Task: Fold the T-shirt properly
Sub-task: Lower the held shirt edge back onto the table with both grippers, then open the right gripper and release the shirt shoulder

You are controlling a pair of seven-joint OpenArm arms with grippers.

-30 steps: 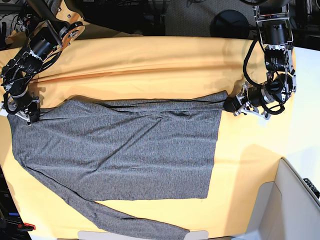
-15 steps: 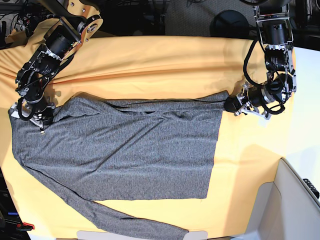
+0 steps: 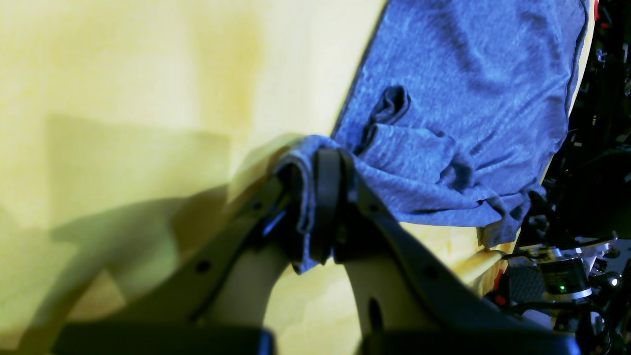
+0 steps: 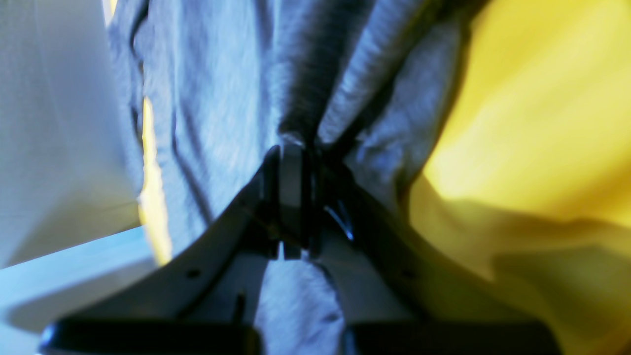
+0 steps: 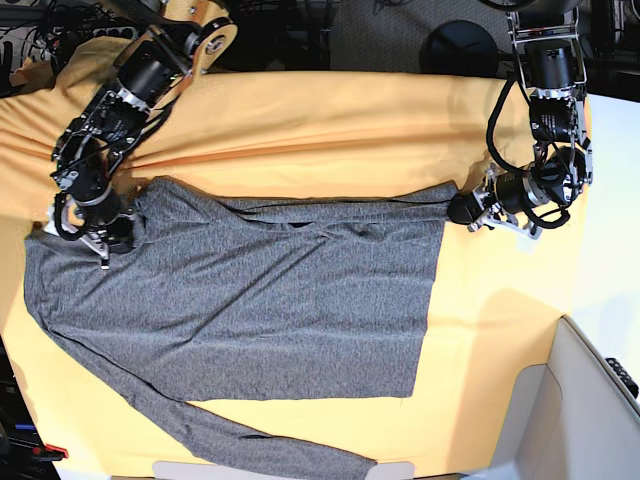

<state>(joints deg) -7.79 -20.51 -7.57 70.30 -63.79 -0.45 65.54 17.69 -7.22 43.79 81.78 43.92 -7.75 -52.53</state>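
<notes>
Yellow-orange cloth [image 5: 300, 120] covers the counter in the base view, with dark equipment behind its far edge and a pale bin corner [image 5: 590, 400] at the lower right. Spread across the cloth lies the T-shirt [image 5: 260, 300], dark heathered grey, with one long sleeve running along the near edge toward the bottom of the picture. At the view's right the left hand [image 5: 462, 210] is closed on the shirt's upper right corner, at the hem end. At the view's left the right hand [image 5: 100, 240] is closed on the shirt's upper left part, and the fabric there bunches up around it.

From the left wrist view, the left hand [image 3: 315, 207] has its jaws pinched together on a fold of the T-shirt [image 3: 468, 98], a short tail of fabric hanging below the grip. Beyond it the shirt stretches away over the yellow-orange cloth [image 3: 148, 98], with wrinkles near the grip.

From the right wrist view, which is blurred, the right hand [image 4: 293, 197] is likewise clamped tight on the T-shirt [image 4: 222, 98], whose fabric rises in ridges from the jaws. Yellow-orange cloth [image 4: 532, 98] fills the right side, and a pale surface [image 4: 59, 123] shows at the left.
</notes>
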